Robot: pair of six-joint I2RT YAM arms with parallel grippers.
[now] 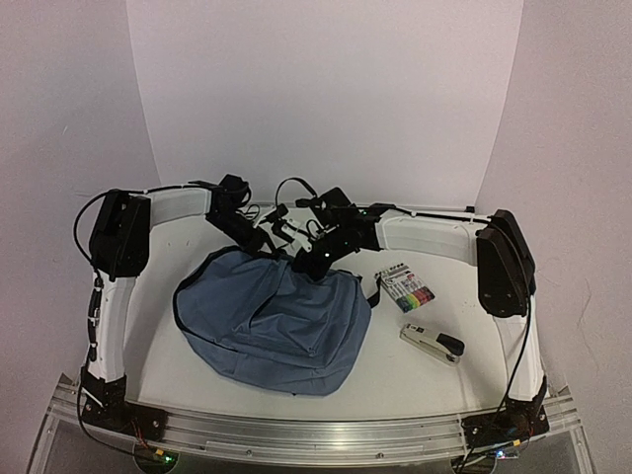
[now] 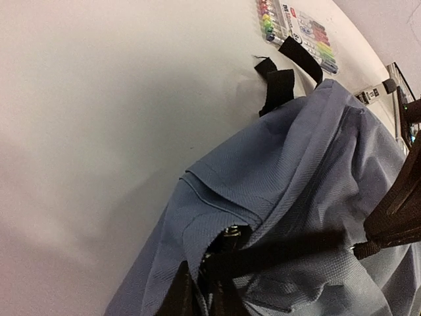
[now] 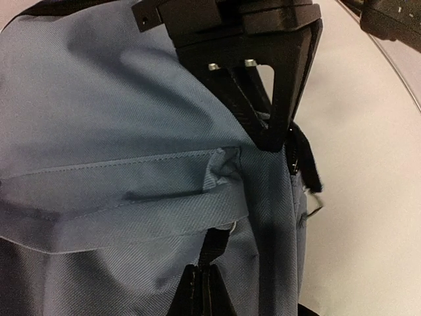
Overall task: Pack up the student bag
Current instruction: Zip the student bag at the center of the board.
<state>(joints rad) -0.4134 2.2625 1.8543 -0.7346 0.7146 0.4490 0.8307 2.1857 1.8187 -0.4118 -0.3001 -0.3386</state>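
Blue bag (image 1: pixel 272 331) slumps mid-counter (image 1: pixel 415 380), its far edge bunched up. Left wrist view: my left hand (image 2: pixel 200 280) nips narrowly onto fabric by the zip. Right wrist view: my right hand (image 3: pixel 202 276) is pinched tight on a fold. I reckon thin cloth could slip free if I pull unevenly.

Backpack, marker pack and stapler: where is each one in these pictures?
backpack (image 1: pixel 267 326), overhead view, middle of its blue fabric.
marker pack (image 1: pixel 406 287), overhead view, centre of the pack.
stapler (image 1: pixel 432 344), overhead view, middle of its body.
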